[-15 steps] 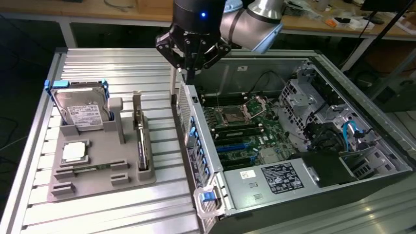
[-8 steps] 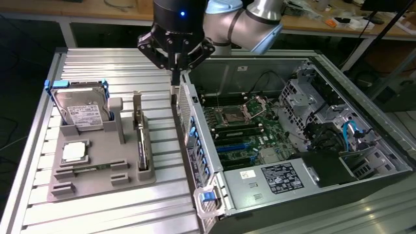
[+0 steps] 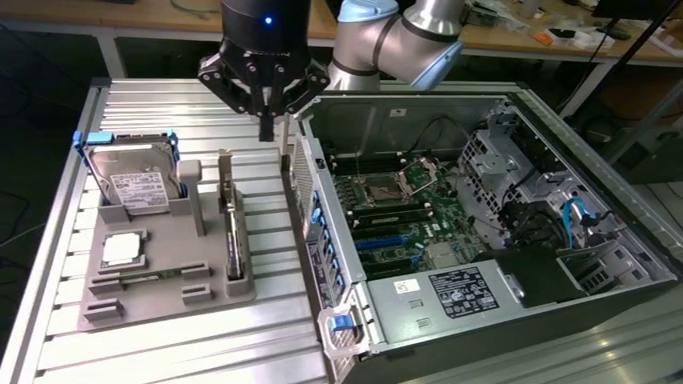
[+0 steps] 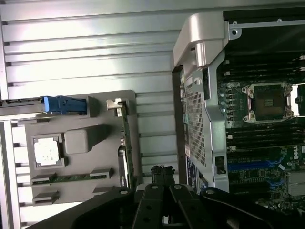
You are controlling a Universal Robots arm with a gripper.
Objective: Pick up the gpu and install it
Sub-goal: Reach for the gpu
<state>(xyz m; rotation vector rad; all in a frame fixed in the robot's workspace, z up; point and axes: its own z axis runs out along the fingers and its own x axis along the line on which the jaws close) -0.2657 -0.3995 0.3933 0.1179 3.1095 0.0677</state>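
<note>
Grey holder: gpu on edge, centre-left.
My jaws: narrow, empty, upper centre.
Risk: I judge narrow jaws could ram the card's edge; computer case close beside.

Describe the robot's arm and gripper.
The arm is silver-grey tubing with rounded joints and a light blue cap. Its wrist is a black cylinder with a small blue light. The gripper is black, built of hinged bars.

Bright glare whitens the ribbed table.
</note>
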